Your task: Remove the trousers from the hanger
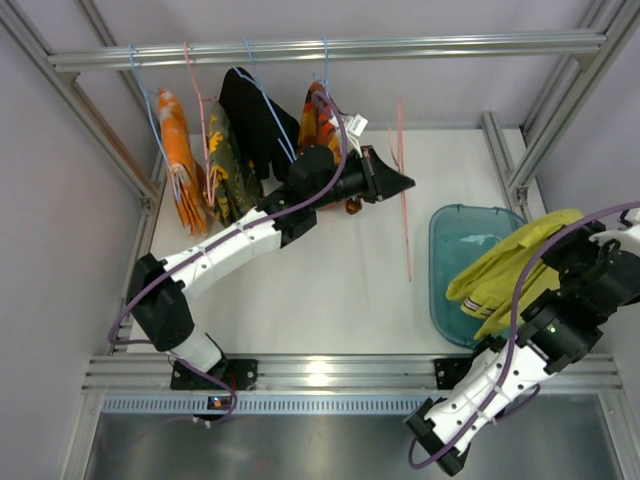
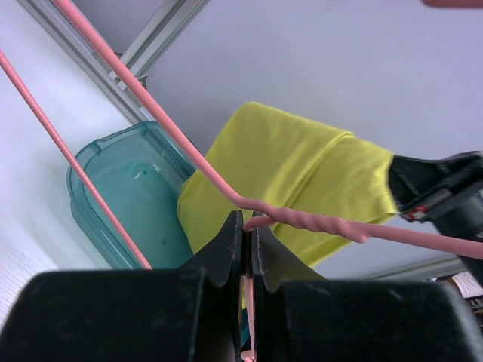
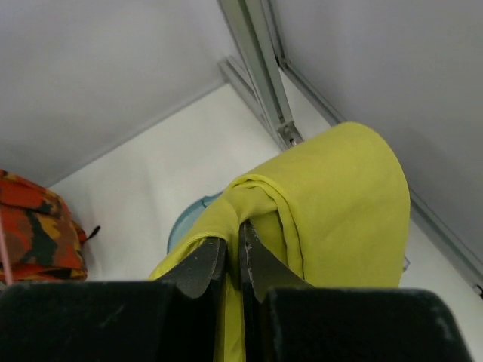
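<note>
The yellow-green trousers (image 1: 512, 268) hang bunched from my right gripper (image 3: 232, 235), which is shut on a fold of the cloth above the teal bin (image 1: 447, 262). They are off the hanger. In the top view the cloth hides that gripper's fingers. The bare pink wire hanger (image 1: 404, 195) hangs down from my left gripper (image 1: 402, 183), held over the table's middle. In the left wrist view that gripper (image 2: 247, 222) is shut on the hanger (image 2: 317, 224) just below its twisted neck, with the trousers (image 2: 287, 162) and the bin (image 2: 128, 192) beyond.
A metal rail (image 1: 400, 47) at the back carries several hangers with garments: orange (image 1: 178, 160), camouflage (image 1: 225, 165), black (image 1: 255, 110) and orange-patterned (image 1: 318, 118). Aluminium frame posts (image 1: 500, 150) stand at the right and left of the white table.
</note>
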Controlling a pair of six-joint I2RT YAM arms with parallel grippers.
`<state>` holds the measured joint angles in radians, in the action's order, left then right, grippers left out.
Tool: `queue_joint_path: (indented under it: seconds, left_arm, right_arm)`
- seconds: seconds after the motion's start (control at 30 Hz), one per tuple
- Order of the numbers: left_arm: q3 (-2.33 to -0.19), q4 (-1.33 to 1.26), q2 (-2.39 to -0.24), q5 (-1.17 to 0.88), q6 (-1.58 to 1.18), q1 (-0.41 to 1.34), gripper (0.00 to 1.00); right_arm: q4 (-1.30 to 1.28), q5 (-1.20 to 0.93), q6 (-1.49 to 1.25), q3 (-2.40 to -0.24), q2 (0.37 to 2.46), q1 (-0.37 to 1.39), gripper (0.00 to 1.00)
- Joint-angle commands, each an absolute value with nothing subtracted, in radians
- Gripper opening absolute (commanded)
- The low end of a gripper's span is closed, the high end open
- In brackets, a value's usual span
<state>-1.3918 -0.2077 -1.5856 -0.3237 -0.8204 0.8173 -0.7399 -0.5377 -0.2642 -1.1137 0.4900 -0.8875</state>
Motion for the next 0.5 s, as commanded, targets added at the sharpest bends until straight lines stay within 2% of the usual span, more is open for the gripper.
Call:
queue_joint_path:
  seconds: [0.0,0.23,0.33,0.47]
  left_arm:
    - [-1.431,-0.250,-1.548,-0.327,-0.810,0.810,0.00]
    - [-1.453,-0.249,-1.566,-0.359,-0.798,0.811,0.00]
    - [-1.454,-0.250,-1.575,-0.373,-0.799,0.811,0.00]
    - [-1.463,-0.250,-1.583,-0.380,-0.793,0.811,0.00]
  right_arm:
    - [-0.648,-0.509,-0.227,-1.016,0.488,-0.888,0.00]
    - [-0.424,-0.560,-0.320,-0.833,0.520,-0.874,0.00]
    - [-0.316,-0.564,-0.380,-0.785,0.543,-0.830,0.00]
    - [-0.258,-0.496,-0.434,-0.750,0.597,-0.688,0.00]
